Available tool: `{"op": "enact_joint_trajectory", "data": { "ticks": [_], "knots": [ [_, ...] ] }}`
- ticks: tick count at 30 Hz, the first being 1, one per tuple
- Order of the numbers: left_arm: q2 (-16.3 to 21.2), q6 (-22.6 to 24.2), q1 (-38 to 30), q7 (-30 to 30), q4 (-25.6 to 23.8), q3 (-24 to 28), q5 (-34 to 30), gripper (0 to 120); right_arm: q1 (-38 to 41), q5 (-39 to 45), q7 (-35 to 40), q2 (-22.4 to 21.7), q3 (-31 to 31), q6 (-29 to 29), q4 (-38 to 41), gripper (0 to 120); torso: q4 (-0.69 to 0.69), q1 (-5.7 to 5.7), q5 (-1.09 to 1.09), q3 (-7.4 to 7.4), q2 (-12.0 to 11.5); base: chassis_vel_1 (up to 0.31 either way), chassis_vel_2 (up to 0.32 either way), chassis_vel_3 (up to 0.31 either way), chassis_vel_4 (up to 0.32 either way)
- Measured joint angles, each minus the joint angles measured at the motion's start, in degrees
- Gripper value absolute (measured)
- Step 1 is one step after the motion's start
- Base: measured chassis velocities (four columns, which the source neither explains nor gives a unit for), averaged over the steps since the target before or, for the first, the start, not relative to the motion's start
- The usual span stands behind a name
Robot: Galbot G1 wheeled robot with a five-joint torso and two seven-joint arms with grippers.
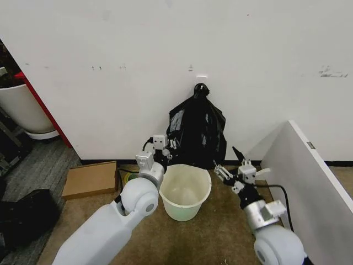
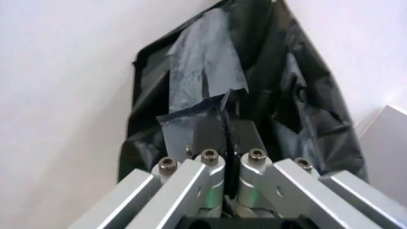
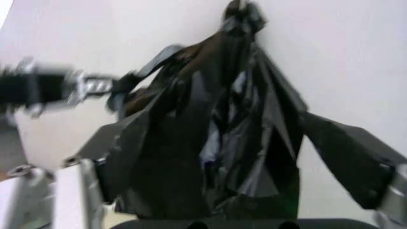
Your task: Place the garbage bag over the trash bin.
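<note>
1. The trash bin (image 1: 185,191), a cream-white tapered bucket with a rolled rim, stands upright on the brown floor near the wall, with nothing in it.
2. The garbage bag (image 1: 197,131) hangs against the white wall at 12 o'clock from the bin, gathered into a knot at its top; its lower edge drops behind the bin's far rim.
3. The left pincer (image 1: 163,149) sits at the bag's left edge, at about 11 o'clock from the bin. In the left wrist view its jaws are pressed together on a fold of the thin black film (image 2: 224,125).
4. The right pincer (image 1: 236,172) waits at about 2 o'clock from the bin, just beside the bag's lower right corner. Its fingers stand spread with nothing between them; the right wrist view looks straight at the bag (image 3: 222,143).
5. To do this step well, I judge the left pinch should hold one layer only, near the mouth of the bag, so the opening can spread. The right pincer needs the opposite edge, taken equally shallow. Thin film tears and slips easily, so any pull should be slow.
6. No brand, label or legible writing appears on bag, bin or cardboard box (image 1: 90,179).
</note>
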Motion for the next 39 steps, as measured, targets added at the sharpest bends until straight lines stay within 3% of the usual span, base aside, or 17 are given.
{"op": "enact_joint_trajectory", "data": {
  "ticks": [3,11,19,27,34,36,39],
  "knots": [
    [-0.4,0.0,-0.4,-0.1,0.1,0.5,0.0,0,2.8,-1.0,-0.6,-2.0,-1.5,-3.0,-1.6,99,0.0,0.0,0.02,0.0,0.0,0.0,0.0,0.0,0.0],
    [0.3,0.0,0.7,-0.1,-0.4,0.3,0.6,0,13.1,-1.8,0.1,-5.4,-7.6,-7.3,-7.2,100,0.01,0.0,0.01,0.0,0.0,0.0,0.0,0.0,0.0],
    [0.7,0.0,1.2,-0.1,-0.7,0.0,1.1,0,22.9,3.1,5.1,-4.5,-13.3,-11.8,-11.8,91,0.01,0.0,0.01,0.0,0.0,0.0,0.0,0.0,0.0],
    [0.5,0.1,2.0,0.0,-0.8,0.2,1.4,0,25.6,1.5,5.4,-4.0,-15.9,-12.5,-15.8,92,0.01,0.0,0.01,0.0,0.0,0.0,0.0,0.0,0.0],
    [0.6,0.1,1.8,0.1,-0.9,0.9,1.6,0,26.7,0.7,6.3,-3.5,-16.6,-12.9,-17.3,79,0.01,0.0,0.01,0.0,0.0,0.0,0.0,0.0,0.0],
    [0.7,0.1,1.8,0.1,-1.0,0.9,1.6,0,26.8,0.4,6.4,-3.4,-16.6,-12.9,-17.4,63,0.01,0.0,0.01,0.0,0.0,0.0,0.0,0.0,0.0],
    [0.7,0.1,1.9,0.1,-1.0,0.9,1.6,0,26.8,0.2,6.5,-3.4,-16.7,-13.0,-17.6,59,0.01,0.0,0.01,0.0,0.0,0.0,0.0,0.0,0.0]
  ]
}}
